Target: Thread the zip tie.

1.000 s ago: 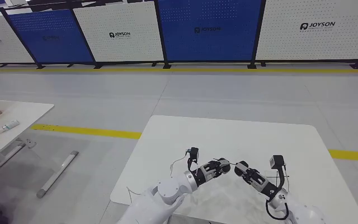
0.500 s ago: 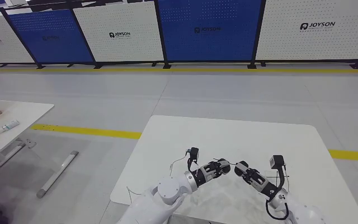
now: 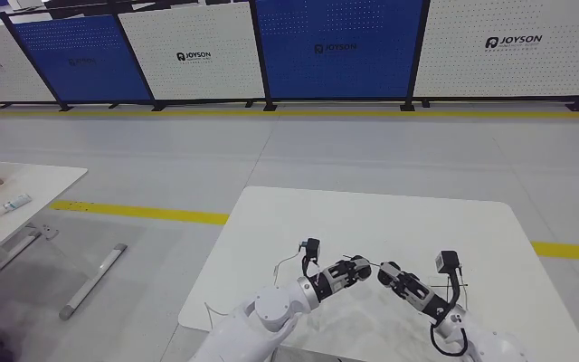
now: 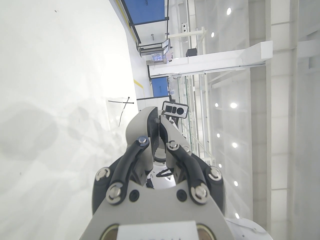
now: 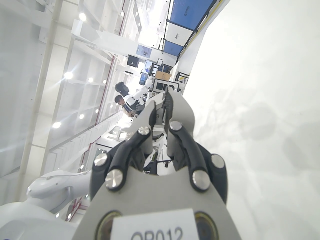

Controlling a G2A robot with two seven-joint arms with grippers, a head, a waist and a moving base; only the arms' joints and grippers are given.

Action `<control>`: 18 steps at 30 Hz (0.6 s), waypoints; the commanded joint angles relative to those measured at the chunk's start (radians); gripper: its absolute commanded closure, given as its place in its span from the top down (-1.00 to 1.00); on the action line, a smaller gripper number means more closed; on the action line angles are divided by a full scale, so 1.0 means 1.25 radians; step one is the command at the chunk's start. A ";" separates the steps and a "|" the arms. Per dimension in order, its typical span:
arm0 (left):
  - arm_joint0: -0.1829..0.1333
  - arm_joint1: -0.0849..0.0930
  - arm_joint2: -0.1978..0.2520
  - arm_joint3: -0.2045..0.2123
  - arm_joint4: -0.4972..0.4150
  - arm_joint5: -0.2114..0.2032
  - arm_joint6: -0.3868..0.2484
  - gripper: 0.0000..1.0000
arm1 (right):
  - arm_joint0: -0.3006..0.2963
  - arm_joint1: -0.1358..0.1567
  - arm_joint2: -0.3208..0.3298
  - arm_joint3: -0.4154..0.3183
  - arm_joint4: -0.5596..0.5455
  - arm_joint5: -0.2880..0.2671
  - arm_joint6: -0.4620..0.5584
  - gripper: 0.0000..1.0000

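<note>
While poised over the broad white rectangular table (image 3: 298, 217), the left gripper (image 4: 158, 117) and right gripper (image 5: 162, 101) faced each other tip to tip, the left pinched shut and the right opening on what looked like one end of the thin black plastic zip tie (image 4: 159, 132). Alignment seemed in hand; next, the right gripper needed to let go and draw back, leaving the tie in the left gripper.

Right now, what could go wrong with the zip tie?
The zip tie is thin and pinched in the left gripper, so it may slip or bend. The right gripper sits very close to the left one, so they might bump. Spare ties lie on the table nearby and could get swept away.
</note>
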 commanded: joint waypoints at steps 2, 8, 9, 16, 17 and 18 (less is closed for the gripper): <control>0.005 0.003 -0.011 -0.005 -0.010 -0.001 -0.013 -1.00 | -0.008 0.002 0.020 -0.005 0.003 -0.004 0.011 1.00; 0.021 0.013 -0.049 -0.023 -0.006 0.034 -0.009 -1.00 | -0.038 0.009 0.079 -0.018 0.046 -0.020 0.030 1.00; 0.026 0.016 -0.056 -0.025 -0.006 0.038 -0.018 -1.00 | -0.042 0.010 0.091 -0.015 0.066 -0.022 0.041 1.00; 0.044 0.023 -0.082 -0.038 -0.013 0.074 -0.022 -1.00 | -0.049 0.012 0.115 -0.007 0.109 -0.023 0.084 1.00; 0.044 0.023 -0.082 -0.038 -0.013 0.074 -0.022 -1.00 | -0.049 0.012 0.115 -0.007 0.109 -0.023 0.084 1.00; 0.044 0.023 -0.082 -0.038 -0.013 0.074 -0.022 -1.00 | -0.049 0.012 0.115 -0.007 0.109 -0.023 0.084 1.00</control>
